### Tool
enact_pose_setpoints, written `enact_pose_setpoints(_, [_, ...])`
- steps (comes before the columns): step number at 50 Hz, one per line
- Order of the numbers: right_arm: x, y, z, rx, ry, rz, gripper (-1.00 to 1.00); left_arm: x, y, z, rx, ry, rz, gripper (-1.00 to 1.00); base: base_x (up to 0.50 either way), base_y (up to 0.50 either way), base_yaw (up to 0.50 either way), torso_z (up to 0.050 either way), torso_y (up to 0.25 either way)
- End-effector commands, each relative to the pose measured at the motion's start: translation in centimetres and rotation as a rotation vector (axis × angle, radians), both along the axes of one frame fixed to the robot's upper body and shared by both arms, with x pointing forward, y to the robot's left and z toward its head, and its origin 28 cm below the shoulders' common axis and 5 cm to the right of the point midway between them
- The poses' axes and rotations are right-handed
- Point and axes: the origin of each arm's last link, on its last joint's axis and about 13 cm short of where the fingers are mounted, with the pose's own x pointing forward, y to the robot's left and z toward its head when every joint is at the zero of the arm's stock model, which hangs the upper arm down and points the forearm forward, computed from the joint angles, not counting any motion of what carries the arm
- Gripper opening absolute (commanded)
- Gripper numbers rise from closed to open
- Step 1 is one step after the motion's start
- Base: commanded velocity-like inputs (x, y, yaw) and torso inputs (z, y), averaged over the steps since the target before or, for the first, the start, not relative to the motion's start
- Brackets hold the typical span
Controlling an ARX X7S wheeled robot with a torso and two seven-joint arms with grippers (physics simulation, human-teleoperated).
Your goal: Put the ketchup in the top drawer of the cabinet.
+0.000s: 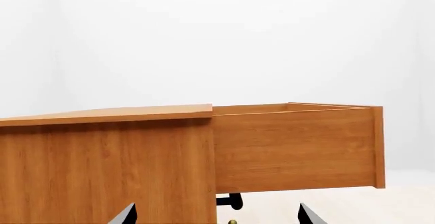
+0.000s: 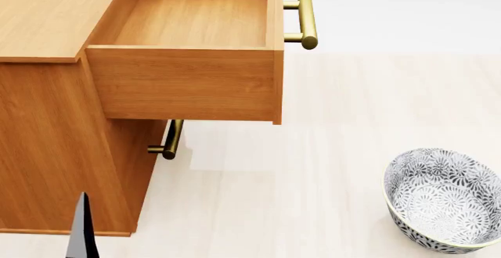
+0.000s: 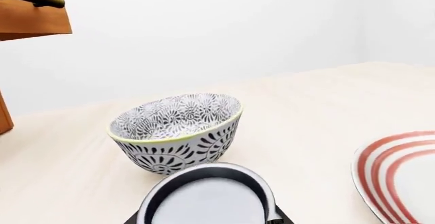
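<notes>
From my left wrist camera I see the cabinet (image 1: 109, 163) side-on, its top drawer (image 1: 296, 147) pulled well out past the cabinet front. Two dark fingertips (image 1: 126, 215) of the left claw (image 1: 217, 218) poke in at the frame edge, set wide apart with nothing between them, so that claw is spread.

From the head camera I look down into the open top drawer (image 2: 192, 23); its wooden floor is bare, and its brass handle (image 2: 305, 20) sticks out at the front. The lower drawer's handle (image 2: 170, 141) shows beneath it. A patterned bowl (image 2: 444, 199) sits on the pale table (image 2: 313, 182), well apart from the cabinet (image 2: 55, 152).

From my right wrist camera, a round silver lid with a dark rim fills the near edge: the ketchup (image 3: 207, 198) can, right at the right claw and just beside the bowl (image 3: 178, 132). I cannot tell whether that claw is pinching it, since only its fingertips show, close on both sides of the can. A red-striped plate (image 3: 401, 175) lies nearby.
</notes>
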Motion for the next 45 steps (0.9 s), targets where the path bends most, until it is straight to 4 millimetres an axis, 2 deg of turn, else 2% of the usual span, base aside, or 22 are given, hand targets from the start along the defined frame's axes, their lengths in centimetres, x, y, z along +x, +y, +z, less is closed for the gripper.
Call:
enact_pose_setpoints(1, [1.0, 0.4, 3.2, -0.064, -0.034, 0.001, -1.00, 0.0, 0.0, 0.1, -0.002, 0.000, 0.001, 1.00, 0.00, 0.00, 0.00, 0.000, 0.000])
enact_pose_setpoints(14, [2.3, 2.7, 12.3, -0.129, -0.175, 0.016, -1.00, 0.0, 0.1, 0.0, -0.008, 0.003, 0.000, 1.00, 0.00, 0.00, 0.00, 0.000, 0.000])
enact_pose_setpoints(16, [2.3, 2.9, 13.4, -0.137, -0.186, 0.016, -1.00, 0.0, 0.2, 0.0, -0.009, 0.003, 0.001, 1.00, 0.00, 0.00, 0.00, 0.000, 0.000])
enact_pose_setpoints(20, [2.5, 3.3, 16.9, -0.156, -0.250, 0.017, -1.00, -0.1, 0.3, 0.1, -0.011, -0.002, 0.003, 1.00, 0.00, 0.00, 0.00, 0.000, 0.000])
enact_pose_setpoints(24, [2.7, 3.7, 19.2, -0.169, -0.289, 0.014, -1.00, -0.1, 0.2, 0.2, -0.011, -0.004, 0.003, 1.00, 0.00, 0.00, 0.00, 0.000, 0.000])
enact_pose_setpoints(45, [2.7, 3.6, 26.5, -0.230, -0.451, -0.021, -1.00, -0.2, 0.2, 0.3, -0.012, -0.008, 0.005, 1.00, 0.00, 0.00, 0.00, 0.000, 0.000])
